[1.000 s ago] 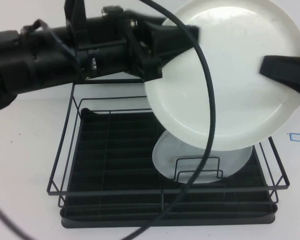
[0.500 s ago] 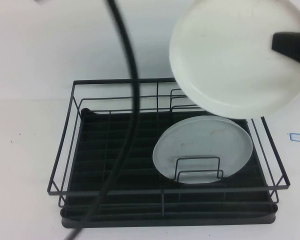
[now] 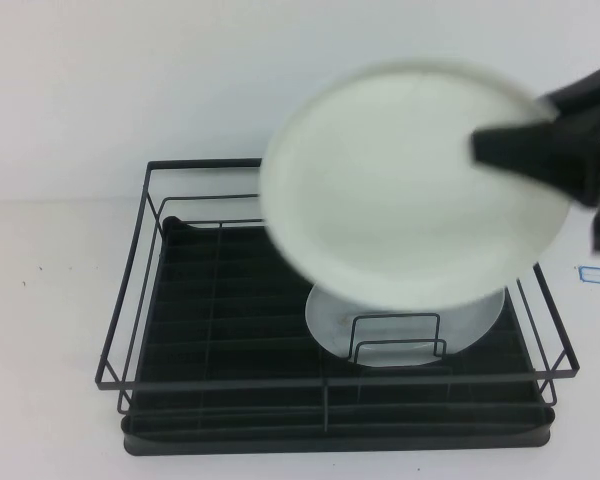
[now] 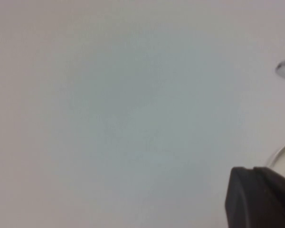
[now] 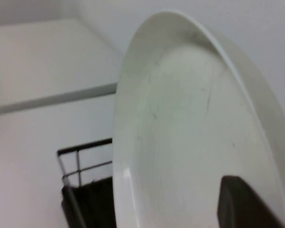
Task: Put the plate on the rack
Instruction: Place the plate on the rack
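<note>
The bright white plate [image 3: 400, 190] hangs tilted in the air above the back right part of the black wire rack [image 3: 130, 300]. My right gripper [image 3: 485, 148] comes in from the right and is shut on the plate's right rim. In the right wrist view the plate [image 5: 180, 142] fills the picture, with my right gripper [image 5: 232, 190] on its face and a corner of the rack [image 5: 80, 161] below. My left gripper [image 4: 259, 199] is out of the high view and shows only as a dark part against a plain white surface.
A duller grey-white plate [image 3: 330, 320] stands leaning in the rack's right half behind small wire dividers [image 3: 395, 335]. The rack's left half holds nothing. A small blue-edged label [image 3: 596, 274] lies on the white table to the right.
The left arm let go of the plate and left the high view. The right gripper carried the plate left and lower over the rack.
</note>
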Motion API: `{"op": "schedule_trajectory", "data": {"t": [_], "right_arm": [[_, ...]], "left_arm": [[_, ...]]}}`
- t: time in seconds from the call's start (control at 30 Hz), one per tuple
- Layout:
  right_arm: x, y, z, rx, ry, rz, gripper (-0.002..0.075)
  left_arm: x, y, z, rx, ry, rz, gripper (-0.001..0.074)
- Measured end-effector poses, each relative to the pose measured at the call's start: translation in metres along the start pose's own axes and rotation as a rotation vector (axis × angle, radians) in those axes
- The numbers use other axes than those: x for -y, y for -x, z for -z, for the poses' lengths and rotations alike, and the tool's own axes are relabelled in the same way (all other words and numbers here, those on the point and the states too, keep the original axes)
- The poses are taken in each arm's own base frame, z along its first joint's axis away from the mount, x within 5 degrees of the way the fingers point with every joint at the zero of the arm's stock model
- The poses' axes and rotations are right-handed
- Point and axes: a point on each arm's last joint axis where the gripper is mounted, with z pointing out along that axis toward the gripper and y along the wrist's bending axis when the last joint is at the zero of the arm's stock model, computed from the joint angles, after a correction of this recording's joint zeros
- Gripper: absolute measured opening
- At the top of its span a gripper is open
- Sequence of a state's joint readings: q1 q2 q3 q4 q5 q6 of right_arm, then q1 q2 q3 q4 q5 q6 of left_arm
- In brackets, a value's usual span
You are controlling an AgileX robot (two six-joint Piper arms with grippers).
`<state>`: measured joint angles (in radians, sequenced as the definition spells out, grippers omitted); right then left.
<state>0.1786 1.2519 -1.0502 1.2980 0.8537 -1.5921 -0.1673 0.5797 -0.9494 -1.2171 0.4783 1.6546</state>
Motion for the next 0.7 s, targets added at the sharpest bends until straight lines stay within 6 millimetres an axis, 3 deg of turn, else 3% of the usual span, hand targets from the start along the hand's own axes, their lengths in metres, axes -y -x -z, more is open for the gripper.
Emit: {"op": "schedule_trajectory", "data": {"t": [0.13, 0.27, 0.53, 0.7], "right_arm": [[-0.010, -0.002, -0.012, -0.070, 0.002, 0.085, 0.0140], [-0.011, 0.008, -0.018, -0.085, -0.061, 0.168, 0.0140], [-0.009, 0.051, -0.005, -0.127, -0.095, 0.408, 0.0140], [-0.007, 0.057, 0.002, -0.218, -0.101, 0.456, 0.0140]], "left_arm": [[0.013, -0.025, 0.025, -0.085, 0.113, -0.075, 0.0001], [0.020, -0.050, 0.041, -0.121, 0.260, -0.035, 0.0001], [0.039, -0.124, 0.049, -0.280, 0.434, 0.205, 0.0001], [0.044, -0.155, 0.056, -0.357, 0.560, 0.388, 0.0001]]}}
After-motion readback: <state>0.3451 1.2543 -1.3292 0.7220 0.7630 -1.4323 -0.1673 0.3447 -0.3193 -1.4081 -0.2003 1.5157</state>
